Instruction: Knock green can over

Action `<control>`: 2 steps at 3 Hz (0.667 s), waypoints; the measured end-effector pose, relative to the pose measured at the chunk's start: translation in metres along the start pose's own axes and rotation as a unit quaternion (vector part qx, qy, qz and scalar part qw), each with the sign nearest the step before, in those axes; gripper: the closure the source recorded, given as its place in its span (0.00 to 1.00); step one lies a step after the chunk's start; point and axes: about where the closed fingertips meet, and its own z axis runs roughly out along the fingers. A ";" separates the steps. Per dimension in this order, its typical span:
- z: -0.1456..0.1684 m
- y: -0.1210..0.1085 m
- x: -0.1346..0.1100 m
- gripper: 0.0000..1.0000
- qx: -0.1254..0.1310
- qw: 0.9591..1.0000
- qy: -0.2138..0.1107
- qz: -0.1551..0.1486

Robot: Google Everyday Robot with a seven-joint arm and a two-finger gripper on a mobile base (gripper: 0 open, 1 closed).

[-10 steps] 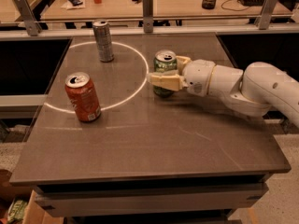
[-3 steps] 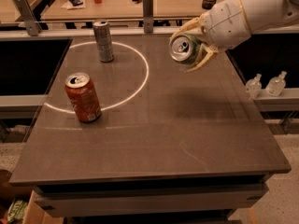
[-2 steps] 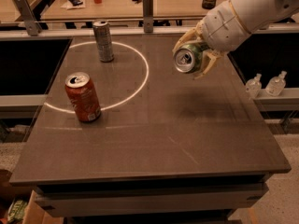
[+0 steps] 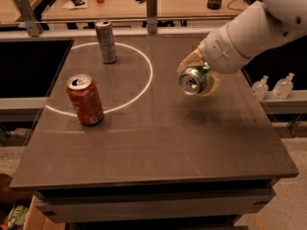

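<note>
The green can [image 4: 194, 79] is tipped on its side in the air, its silver top and pull-tab facing the camera, above the right middle of the dark table [image 4: 158, 143]. My gripper [image 4: 199, 78] is shut on the green can, with pale fingers [image 4: 188, 61] wrapped around its body. The white arm comes in from the upper right. The can's green side is mostly hidden by the fingers.
An orange-red can [image 4: 85, 99] stands upright at the left of the table. A slim silver-grey can [image 4: 106, 41] stands at the back left, just inside a white circle line [image 4: 144, 83]. Two small bottles [image 4: 273, 86] sit off the right edge. A cluttered wooden desk lies behind.
The gripper had the green can upright on the table, lifted it, tilted it onto its side, and has since lowered it slightly toward the table's right middle.
</note>
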 end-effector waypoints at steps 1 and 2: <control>0.016 0.010 -0.013 1.00 0.010 1.000 -0.010 -0.025; 0.028 0.016 -0.021 1.00 0.004 0.999 -0.024 -0.046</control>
